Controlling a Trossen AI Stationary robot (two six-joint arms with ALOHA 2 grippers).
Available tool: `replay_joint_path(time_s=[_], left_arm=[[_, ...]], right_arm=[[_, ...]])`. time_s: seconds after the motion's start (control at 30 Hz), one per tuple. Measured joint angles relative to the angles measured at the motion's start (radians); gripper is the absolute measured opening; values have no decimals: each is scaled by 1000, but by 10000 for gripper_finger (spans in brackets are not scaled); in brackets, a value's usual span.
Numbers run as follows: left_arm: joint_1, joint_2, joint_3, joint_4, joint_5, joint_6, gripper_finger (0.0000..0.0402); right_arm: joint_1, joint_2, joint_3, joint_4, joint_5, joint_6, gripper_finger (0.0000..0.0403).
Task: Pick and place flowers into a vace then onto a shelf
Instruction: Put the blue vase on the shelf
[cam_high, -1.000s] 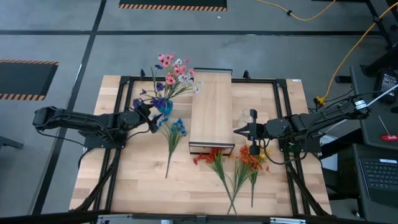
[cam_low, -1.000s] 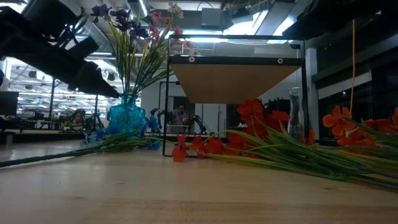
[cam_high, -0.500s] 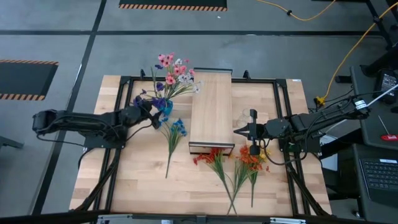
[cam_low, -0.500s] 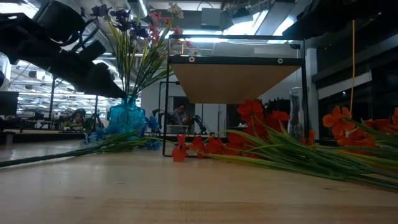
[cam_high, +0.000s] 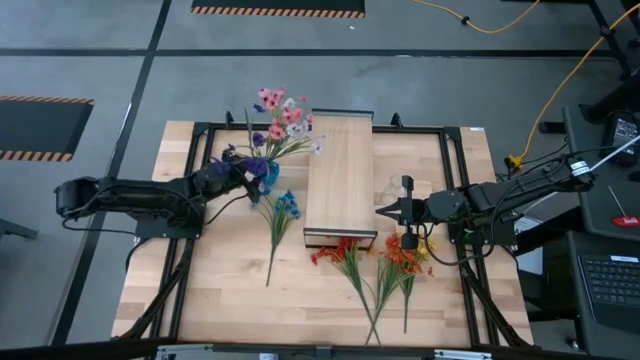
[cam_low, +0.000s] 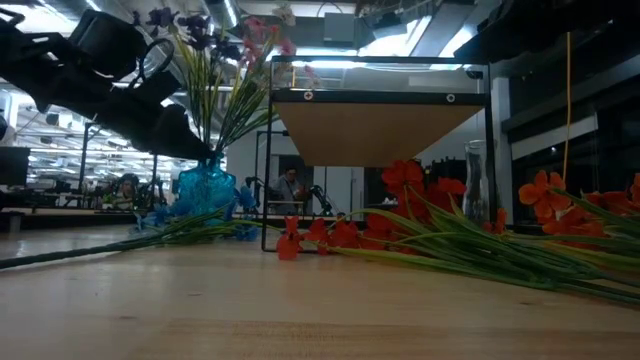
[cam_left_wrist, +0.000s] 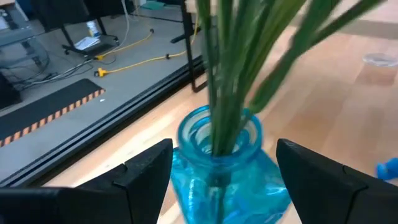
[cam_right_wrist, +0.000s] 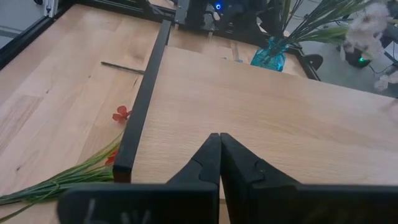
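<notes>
One blue vase, one shelf, two claws, one clear glass.

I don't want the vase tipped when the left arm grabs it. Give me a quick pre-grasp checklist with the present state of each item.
1. Left gripper open, one finger on each side of the blue glass vase: ok.
2. Vase upright on the butcher-block wooden tabletop: ok.
3. Green flower stems seated inside the vase mouth: ok.
4. Fingers already touching the glass: cannot tell.
5. Light-wood plank shelf top free of objects: ok.
6. Right gripper shut, at the shelf's right edge, away from the vase: ok.
</notes>
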Motion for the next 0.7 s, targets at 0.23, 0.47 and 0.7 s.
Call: replay_joint_path(time_s=[0.23, 0.47, 0.7], left_arm=[[44, 37, 0, 25, 26, 1, 278], [83, 81, 0, 106, 89, 27, 278], [108, 136, 0, 137, 107, 37, 278]], right_arm=[[0, 0, 0, 0, 0, 0, 8], [0, 0, 0, 0, 0, 0, 8], [0, 0, 0, 0, 0, 0, 8]])
